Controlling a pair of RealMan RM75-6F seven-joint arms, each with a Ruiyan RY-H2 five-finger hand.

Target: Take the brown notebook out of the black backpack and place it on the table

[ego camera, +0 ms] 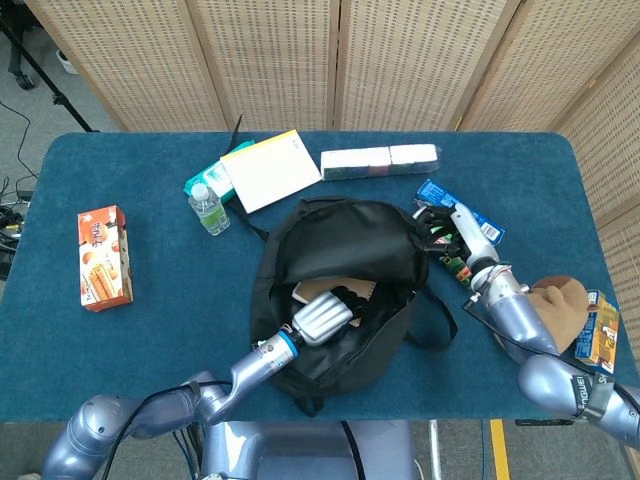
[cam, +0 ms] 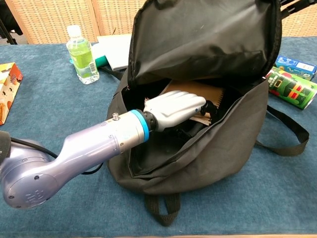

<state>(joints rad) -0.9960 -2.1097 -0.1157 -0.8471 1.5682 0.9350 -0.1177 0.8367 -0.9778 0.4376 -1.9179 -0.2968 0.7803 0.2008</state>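
The black backpack [ego camera: 350, 240] lies open at the table's middle, its flap [cam: 208, 34] lifted. My left hand [ego camera: 322, 318] reaches into the opening and grips the brown notebook [cam: 198, 91], which tilts up with pale page edges showing under the fingers. In the head view only a brown strip of the notebook [ego camera: 325, 289] shows beside the hand. My right hand [ego camera: 440, 226] holds the flap's top edge at the bag's right side. Its dark fingers [cam: 296, 4] barely show at the chest view's top edge. The notebook's lower part is hidden in the bag.
A water bottle [ego camera: 208, 210] and a yellow-edged notepad [ego camera: 270, 170] lie behind the bag on the left, tissue packs [ego camera: 380, 160] behind it. An orange box [ego camera: 103, 257] sits far left. A blue box [cam: 294, 63], green can [cam: 292, 89] and brown plush [ego camera: 560, 305] crowd the right.
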